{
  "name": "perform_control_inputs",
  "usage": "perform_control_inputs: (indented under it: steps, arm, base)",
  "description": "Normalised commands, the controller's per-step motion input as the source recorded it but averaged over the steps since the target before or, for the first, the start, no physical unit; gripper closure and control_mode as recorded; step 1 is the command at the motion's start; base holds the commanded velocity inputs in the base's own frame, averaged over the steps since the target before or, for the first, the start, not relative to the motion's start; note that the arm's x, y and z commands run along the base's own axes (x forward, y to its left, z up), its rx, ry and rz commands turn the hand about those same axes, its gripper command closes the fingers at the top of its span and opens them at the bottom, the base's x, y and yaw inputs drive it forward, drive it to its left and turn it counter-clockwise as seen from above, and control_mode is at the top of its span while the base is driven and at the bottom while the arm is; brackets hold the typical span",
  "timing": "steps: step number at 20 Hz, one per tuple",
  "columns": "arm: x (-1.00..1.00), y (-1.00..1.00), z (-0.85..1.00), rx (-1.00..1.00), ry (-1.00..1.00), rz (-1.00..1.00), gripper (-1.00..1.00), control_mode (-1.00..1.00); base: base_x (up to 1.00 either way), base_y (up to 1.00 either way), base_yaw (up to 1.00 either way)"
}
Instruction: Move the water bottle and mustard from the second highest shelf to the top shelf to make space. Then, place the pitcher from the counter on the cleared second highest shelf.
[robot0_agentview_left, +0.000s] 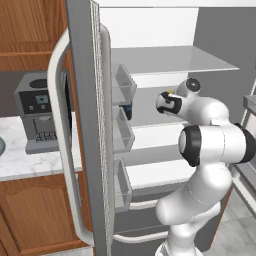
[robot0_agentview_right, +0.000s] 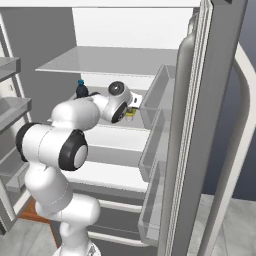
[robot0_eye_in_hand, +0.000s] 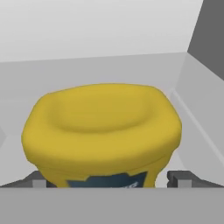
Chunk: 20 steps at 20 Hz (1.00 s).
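1. Closest in, the gripper (robot0_eye_in_hand: 107, 179) is right up on the mustard (robot0_eye_in_hand: 101, 131). One dark fingertip pokes up on each side of the yellow bottle, jaws spread as wide as they go, and nothing is gripped yet. My read: it is framing the bottle before the squeeze.
2. From the hand view the big yellow cap looms just past the fingertips, with the dark label patch right between them. That suits a side-on grasp on the body, below the cap.
3. In the right base view the mustard (robot0_agentview_right: 130, 114) peeks out just under the wrist, standing on the second highest shelf (robot0_agentview_right: 145, 125) towards its right-hand edge, near the door bins (robot0_agentview_right: 157, 95).
4. Further left on that same shelf stands the water bottle (robot0_agentview_right: 80, 90), blue cap up, apart from the mustard. It looks untouched, so I'd say it goes second.
5. Up above, the top shelf (robot0_agentview_right: 100, 62) is where both bottles are headed.
6. Off to the left, the counter (robot0_agentview_left: 30, 160) carries a coffee machine (robot0_agentview_left: 40, 117). I can't pick out the pitcher clearly, so that step waits.
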Motion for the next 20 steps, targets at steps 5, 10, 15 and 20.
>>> perform_control_inputs:
  steps: [5, 10, 15, 20]
  arm:
    - [0.1, 0.0, 0.0, 0.0, 0.0, 0.0, -1.0, -1.0]
    - [0.09, 0.0, -0.03, 0.0, 0.0, 0.0, -1.0, -1.0]
    - [0.02, 0.0, -0.04, 0.0, 0.0, 0.0, 1.0, -1.0]
    - [0.0, 0.0, 0.0, 0.0, 0.0, 0.0, 1.0, -1.0]
  base:
    - [0.0, 0.0, 0.0]
    - [0.0, 0.0, 0.0]
    - [0.0, 0.0, 0.0]
    - [0.0, 0.0, 0.0]
